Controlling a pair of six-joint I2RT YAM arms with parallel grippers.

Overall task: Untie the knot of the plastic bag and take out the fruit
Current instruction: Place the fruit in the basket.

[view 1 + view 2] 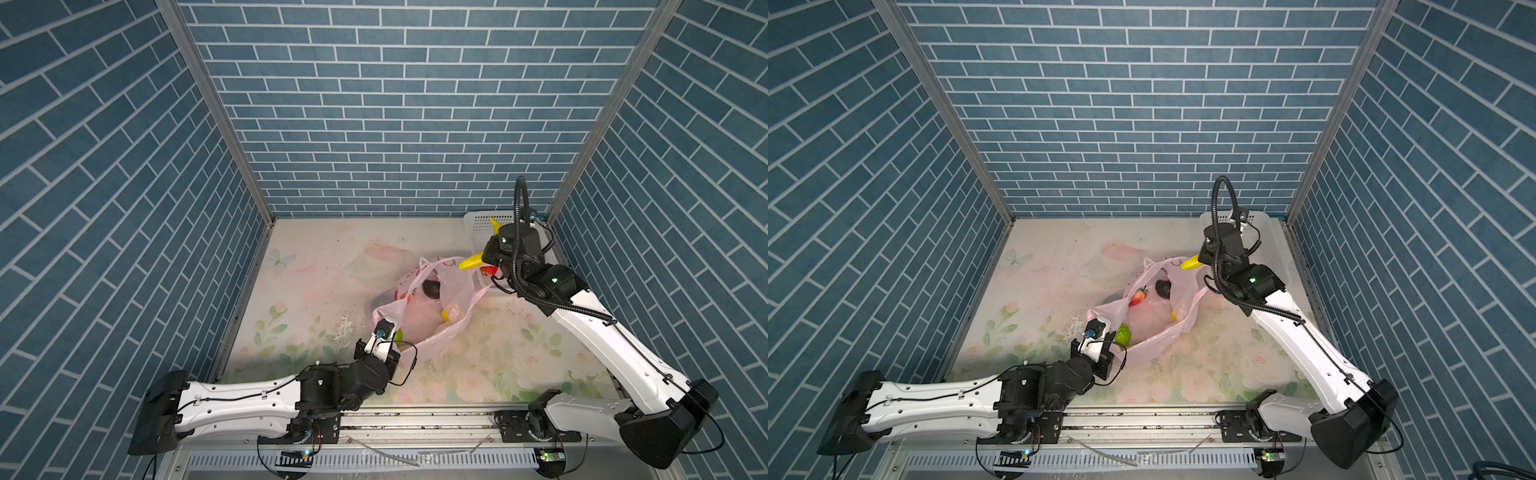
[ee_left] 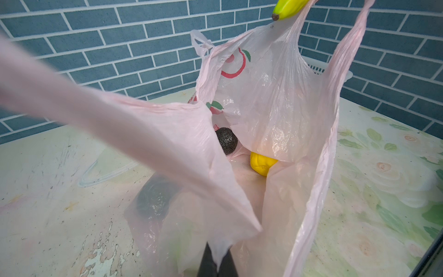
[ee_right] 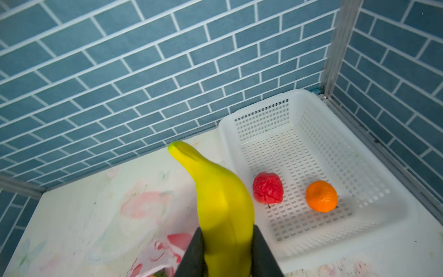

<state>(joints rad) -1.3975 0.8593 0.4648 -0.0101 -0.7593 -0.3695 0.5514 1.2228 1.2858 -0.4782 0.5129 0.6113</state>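
Observation:
The pink plastic bag [image 1: 453, 291] lies mid-table with its mouth gaping; no knot shows. My left gripper [image 2: 217, 257] is shut on a fold of the bag's near rim and holds it up. Inside lie a dark avocado [image 2: 226, 140], a yellow fruit [image 2: 262, 164], a strawberry [image 1: 1138, 297] and a green fruit [image 1: 1122, 334]. My right gripper [image 3: 227, 244] is shut on a yellow banana [image 3: 215, 191], which hangs in the air between the bag's far edge and the basket; the banana [image 1: 471, 262] also shows in both top views.
A white perforated basket [image 3: 299, 93] stands in the far right corner against the brick walls, holding a red fruit [image 3: 268, 188] and an orange [image 3: 321, 196]. One loose bag handle [image 2: 347, 48] rises toward the banana. The floral tabletop [image 1: 316, 266] extends left of the bag.

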